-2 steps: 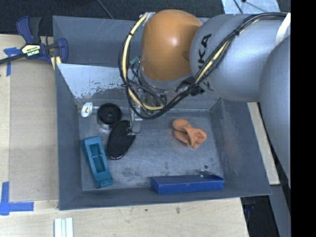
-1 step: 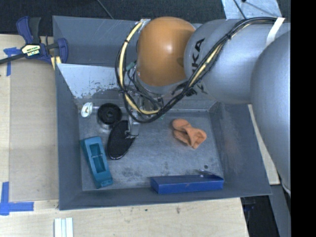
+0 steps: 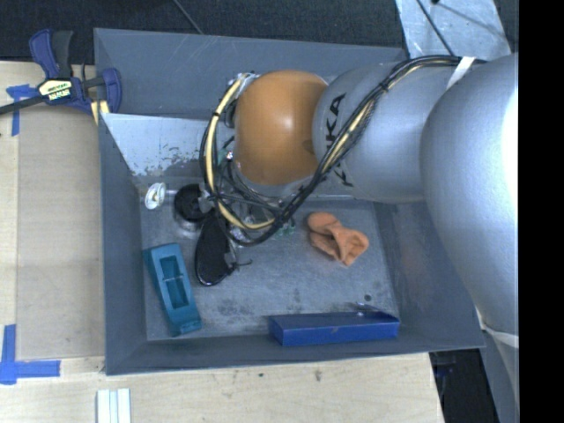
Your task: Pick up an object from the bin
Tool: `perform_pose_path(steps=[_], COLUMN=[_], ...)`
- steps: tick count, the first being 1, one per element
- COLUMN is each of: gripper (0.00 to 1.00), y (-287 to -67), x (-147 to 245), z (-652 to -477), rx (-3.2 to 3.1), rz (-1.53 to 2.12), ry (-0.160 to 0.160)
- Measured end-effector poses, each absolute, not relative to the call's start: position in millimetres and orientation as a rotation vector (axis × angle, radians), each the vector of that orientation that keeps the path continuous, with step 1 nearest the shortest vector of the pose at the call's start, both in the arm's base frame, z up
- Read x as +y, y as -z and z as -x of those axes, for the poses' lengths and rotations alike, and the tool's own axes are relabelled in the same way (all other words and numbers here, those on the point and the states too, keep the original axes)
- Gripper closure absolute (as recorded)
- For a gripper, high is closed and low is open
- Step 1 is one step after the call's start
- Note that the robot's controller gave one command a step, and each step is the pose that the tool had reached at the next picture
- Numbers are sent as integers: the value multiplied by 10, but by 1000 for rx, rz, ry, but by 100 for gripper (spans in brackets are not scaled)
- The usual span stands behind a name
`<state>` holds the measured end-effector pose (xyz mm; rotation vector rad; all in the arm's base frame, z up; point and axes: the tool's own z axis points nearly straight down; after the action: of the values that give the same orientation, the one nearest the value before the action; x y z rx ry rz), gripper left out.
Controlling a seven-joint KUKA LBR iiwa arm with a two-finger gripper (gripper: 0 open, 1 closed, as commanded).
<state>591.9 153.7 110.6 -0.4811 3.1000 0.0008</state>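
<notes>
Reaching down just above and to the right of the teal block (image 3: 172,289), the gripper (image 3: 231,225) sits buried beneath the arm's orange cover (image 3: 273,126) and a tangle of cables (image 3: 214,139), so whether it is spread or closed cannot be told. A glossy black oval thing (image 3: 210,254) lies directly right of the teal block, close beside it; its upper end runs in under the gripper, and whether the two touch cannot be told. Above the teal block sits a black round thing (image 3: 188,203), with a small silvery piece (image 3: 156,195) just to that one's left. Well to the right of the teal block lies a crumpled orange-tan lump (image 3: 337,238), and lower right of the block a flat dark blue bar (image 3: 333,329) rests along the foot of the near wall. The bin (image 3: 291,285) has a grey, scuffed, speckled floor and sloping walls. The silver arm (image 3: 458,148) stands well to the block's right. Dark floor (image 3: 291,3) lies beyond the bin, far above the block.
</notes>
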Motion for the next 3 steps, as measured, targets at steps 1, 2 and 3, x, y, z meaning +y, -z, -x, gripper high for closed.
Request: perform_pose_path(steps=[1,2,3], gripper=[100,100,100], y=[-866,-866,-867], x=[1601,1601,1602], z=[-6090,-6091,-6091], rx=[3066,3067,3067], rz=[632,631,630], ry=[0,-1,-1])
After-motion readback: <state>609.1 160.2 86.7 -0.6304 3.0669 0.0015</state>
